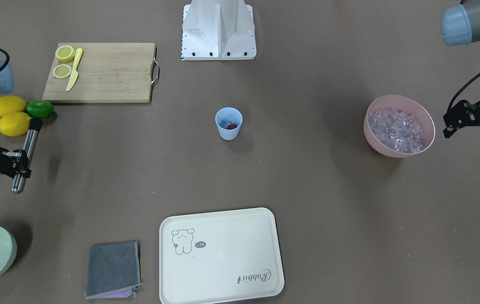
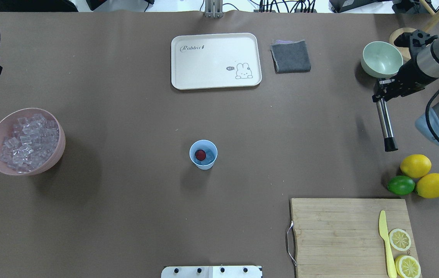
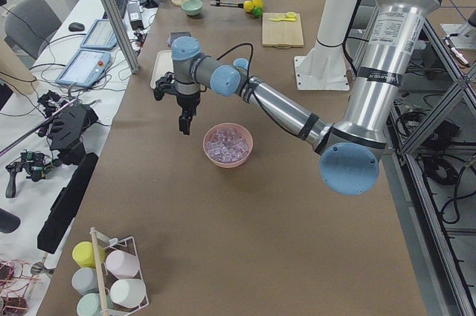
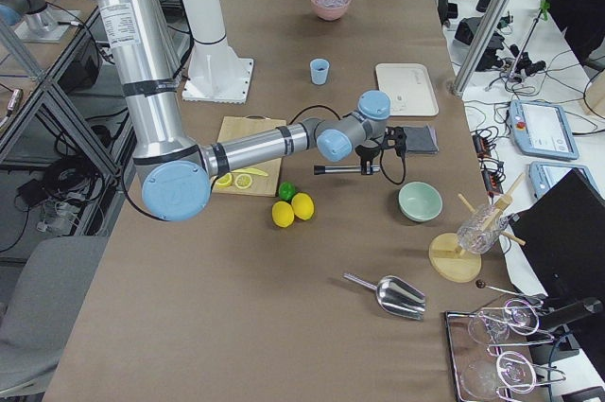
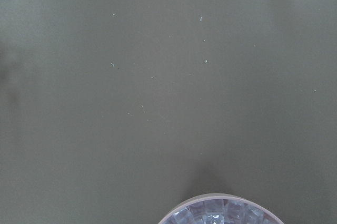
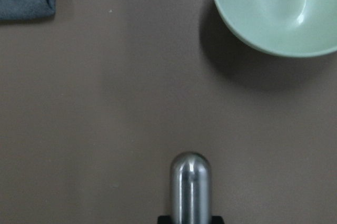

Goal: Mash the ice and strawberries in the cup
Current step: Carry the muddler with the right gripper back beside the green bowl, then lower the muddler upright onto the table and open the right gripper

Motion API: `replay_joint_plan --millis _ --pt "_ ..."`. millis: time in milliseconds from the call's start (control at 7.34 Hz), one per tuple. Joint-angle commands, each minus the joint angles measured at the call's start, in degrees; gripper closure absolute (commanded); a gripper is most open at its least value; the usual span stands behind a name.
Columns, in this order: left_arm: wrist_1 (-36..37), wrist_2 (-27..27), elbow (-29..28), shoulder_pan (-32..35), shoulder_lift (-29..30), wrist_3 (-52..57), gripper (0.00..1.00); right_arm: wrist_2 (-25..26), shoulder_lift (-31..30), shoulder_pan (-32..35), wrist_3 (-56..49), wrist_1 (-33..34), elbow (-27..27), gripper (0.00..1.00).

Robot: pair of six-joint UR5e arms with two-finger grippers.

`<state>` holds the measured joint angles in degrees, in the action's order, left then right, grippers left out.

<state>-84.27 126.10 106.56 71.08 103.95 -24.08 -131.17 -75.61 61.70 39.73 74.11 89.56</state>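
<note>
**Cup alone at mid-tabletop, muddler held near the edge**

The cup (image 2: 204, 165) stands at the tabletop's (image 2: 126, 200) centre, well apart from everything else, with the strawberry (image 2: 200, 155) inside. The ice (image 2: 26, 141) heaps in a pink bowl (image 2: 56, 156) near the left edge. Near the right edge, the right gripper (image 2: 382, 94) clamps a steel muddler (image 2: 386, 127) level, between green bowl (image 2: 372, 66) and lemons (image 2: 415, 165). The left gripper (image 3: 184, 126) hangs beside the pink bowl, wide open.
</note>
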Motion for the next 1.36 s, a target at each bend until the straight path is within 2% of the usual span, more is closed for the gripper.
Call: replay_joint_plan --millis 0,272,1090,1226 --pt "-0.02 -0.16 -0.21 -0.06 0.03 0.0 0.03 -0.49 1.6 -2.1 -1.4 3.15 -3.15 1.0" --pt "0.07 -0.16 -0.12 -0.06 0.03 -0.09 0.03 -0.32 1.78 -2.46 -5.19 2.97 -6.85 1.0" --pt "0.16 -0.16 -0.3 -0.32 0.91 -0.18 0.03 0.92 1.78 -2.99 -5.02 1.13 -8.52 1.0" --pt "0.16 -0.16 -0.21 -0.33 0.91 -0.18 0.03 0.83 1.78 -2.99 -4.93 1.13 -9.14 0.87"
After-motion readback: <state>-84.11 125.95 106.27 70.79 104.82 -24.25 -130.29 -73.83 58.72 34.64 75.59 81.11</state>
